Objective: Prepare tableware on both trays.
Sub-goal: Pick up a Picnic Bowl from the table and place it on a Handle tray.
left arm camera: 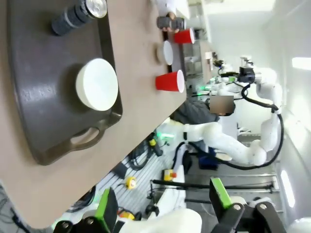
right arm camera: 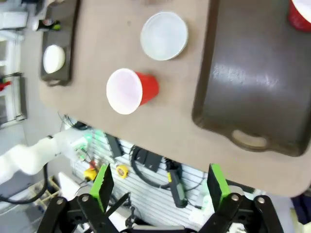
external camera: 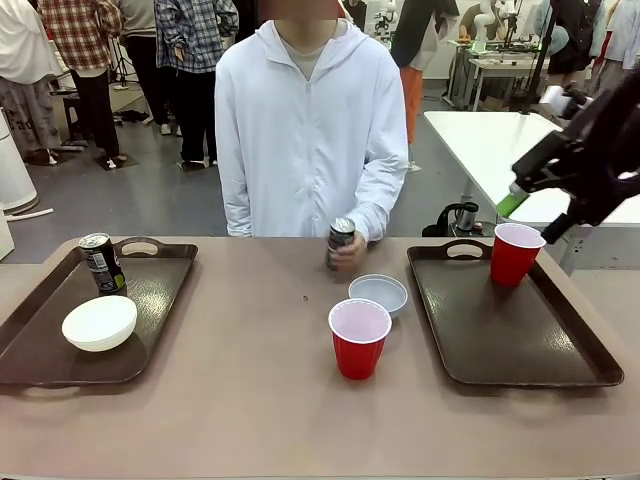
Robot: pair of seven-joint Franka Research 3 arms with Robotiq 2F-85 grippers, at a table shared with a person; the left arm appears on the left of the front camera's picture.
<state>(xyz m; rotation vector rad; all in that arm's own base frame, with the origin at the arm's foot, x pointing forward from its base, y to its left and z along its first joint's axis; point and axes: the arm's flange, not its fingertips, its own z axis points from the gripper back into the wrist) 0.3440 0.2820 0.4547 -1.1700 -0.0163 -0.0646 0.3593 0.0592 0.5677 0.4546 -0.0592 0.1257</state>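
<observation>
The left tray [external camera: 160, 290] held a can [external camera: 102, 263] and a white bowl [external camera: 99, 322]; the left gripper [left arm camera: 163, 204] stood wide, empty. Mid-table, a person's hand [external camera: 350, 256] gripped a second can [external camera: 341, 232], near a grey-blue bowl [external camera: 378, 293] and a red cup [external camera: 359, 338]. The right tray [external camera: 500, 335] carried another red cup [external camera: 515, 253]; the right gripper [right arm camera: 158, 187] was wide, empty.
</observation>
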